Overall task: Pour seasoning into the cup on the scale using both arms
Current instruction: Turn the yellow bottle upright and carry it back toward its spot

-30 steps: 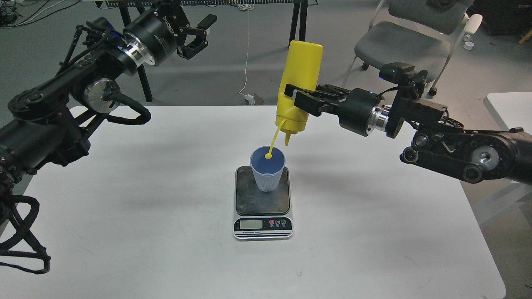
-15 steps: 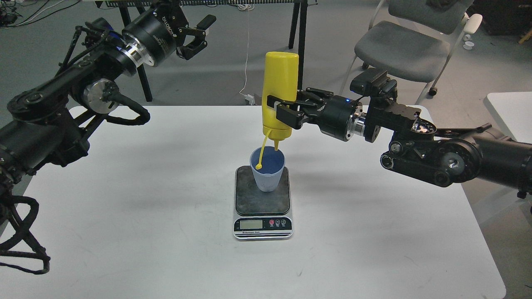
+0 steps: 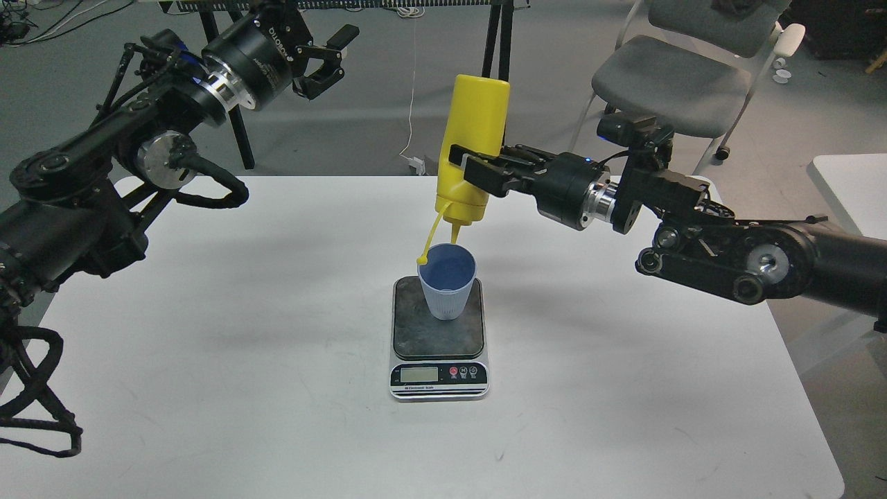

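Observation:
My right gripper [image 3: 466, 170] is shut on the yellow seasoning bottle [image 3: 472, 135], which hangs upside down, tilted slightly, with its nozzle just above the cup's mouth. Its cap strap dangles to the cup's left rim. The light blue ribbed cup [image 3: 447, 281] stands upright on the dark platform of the scale [image 3: 438, 343], whose display faces me. My left gripper [image 3: 331, 57] is open and empty, raised far to the upper left, away from the table's things.
The scale sits mid-table on a white table [image 3: 242, 360]. Beyond the far edge stand a grey chair [image 3: 665, 76] and black stand legs [image 3: 500, 34]. Another white table corner [image 3: 852, 184] shows at the right.
My right gripper swung the upturned bottle left over the cup, then back slightly right and up; the cap strap now touches the cup's left rim. The left arm barely moved.

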### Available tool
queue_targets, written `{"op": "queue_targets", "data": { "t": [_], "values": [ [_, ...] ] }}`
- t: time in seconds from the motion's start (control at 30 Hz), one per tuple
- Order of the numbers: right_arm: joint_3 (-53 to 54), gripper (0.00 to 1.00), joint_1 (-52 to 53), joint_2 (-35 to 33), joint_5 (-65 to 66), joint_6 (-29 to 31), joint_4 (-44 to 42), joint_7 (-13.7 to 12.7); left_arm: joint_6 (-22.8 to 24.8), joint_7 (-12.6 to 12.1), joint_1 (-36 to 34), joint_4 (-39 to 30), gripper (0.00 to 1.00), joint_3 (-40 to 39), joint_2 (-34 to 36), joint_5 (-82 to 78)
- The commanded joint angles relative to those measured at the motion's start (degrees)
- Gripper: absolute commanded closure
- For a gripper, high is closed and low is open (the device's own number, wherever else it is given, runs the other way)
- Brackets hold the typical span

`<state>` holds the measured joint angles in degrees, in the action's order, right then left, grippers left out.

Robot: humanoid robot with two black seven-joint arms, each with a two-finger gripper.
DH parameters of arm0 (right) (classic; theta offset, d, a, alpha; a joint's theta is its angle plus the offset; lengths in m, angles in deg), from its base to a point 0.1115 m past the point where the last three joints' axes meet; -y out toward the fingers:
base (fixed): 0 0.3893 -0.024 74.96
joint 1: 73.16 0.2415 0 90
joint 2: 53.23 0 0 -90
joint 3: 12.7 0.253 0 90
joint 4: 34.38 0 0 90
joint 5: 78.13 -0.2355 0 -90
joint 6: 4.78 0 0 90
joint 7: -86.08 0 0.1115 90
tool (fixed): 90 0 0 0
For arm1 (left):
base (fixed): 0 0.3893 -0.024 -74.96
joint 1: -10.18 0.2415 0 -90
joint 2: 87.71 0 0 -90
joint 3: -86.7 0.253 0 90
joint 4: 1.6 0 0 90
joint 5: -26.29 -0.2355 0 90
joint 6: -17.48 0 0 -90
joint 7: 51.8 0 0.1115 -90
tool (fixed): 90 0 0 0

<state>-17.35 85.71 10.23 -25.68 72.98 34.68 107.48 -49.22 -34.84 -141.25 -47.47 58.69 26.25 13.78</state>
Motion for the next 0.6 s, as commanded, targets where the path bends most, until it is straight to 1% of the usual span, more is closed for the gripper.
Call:
{"op": "queue_targets", "data": {
  "t": [0.0, 0.07, 0.13, 0.23, 0.33, 0.37, 0.5, 0.57],
  "values": [
    [4.73, 0.58, -4.0, -5.88, -13.58, 4.15, 7.83, 1.19, 0.08, 0.0, 0.16, 0.08, 0.0, 0.41, 0.03, -0.06],
    [10.16, 0.58, -8.91, -8.0, -19.29, 8.0, 12.13, 2.33, 0.08, 0.0, 0.25, 0.08, 0.0, 0.59, 0.03, -0.06],
    [15.96, 0.57, -14.0, -10.54, -23.08, 12.4, 14.69, 2.42, 0.08, 0.0, 0.25, 0.08, 0.0, 0.59, 0.03, -0.06],
    [26.42, 0.58, -21.83, -11.61, -28.61, 20.56, 15.58, 2.42, -0.01, 0.0, 0.16, 0.08, 0.0, 0.41, -0.23, -0.06],
    [36.7, 0.58, -30.18, -11.78, -39.67, 31.1, 14.88, 2.25, -0.01, 0.0, 0.08, -0.45, 0.0, 0.24, -0.32, -0.06],
    [39.08, 0.58, -32.38, -11.79, -43.28, 33.32, 14.79, 2.25, 0.08, 0.0, -0.01, -0.45, 0.01, 0.24, -0.23, -0.06],
    [45.16, 0.57, -39.77, -11.87, -53.58, 39.65, 14.35, 3.47, 0.08, 0.0, -0.19, -0.45, 0.0, 0.41, -0.05, -0.06],
    [47.45, 0.57, -43.2, -11.87, -57.36, 40.24, 13.74, 4.18, 0.17, 0.0, -0.19, -0.45, 0.0, 0.5, 0.03, -0.06]
  ]
}}
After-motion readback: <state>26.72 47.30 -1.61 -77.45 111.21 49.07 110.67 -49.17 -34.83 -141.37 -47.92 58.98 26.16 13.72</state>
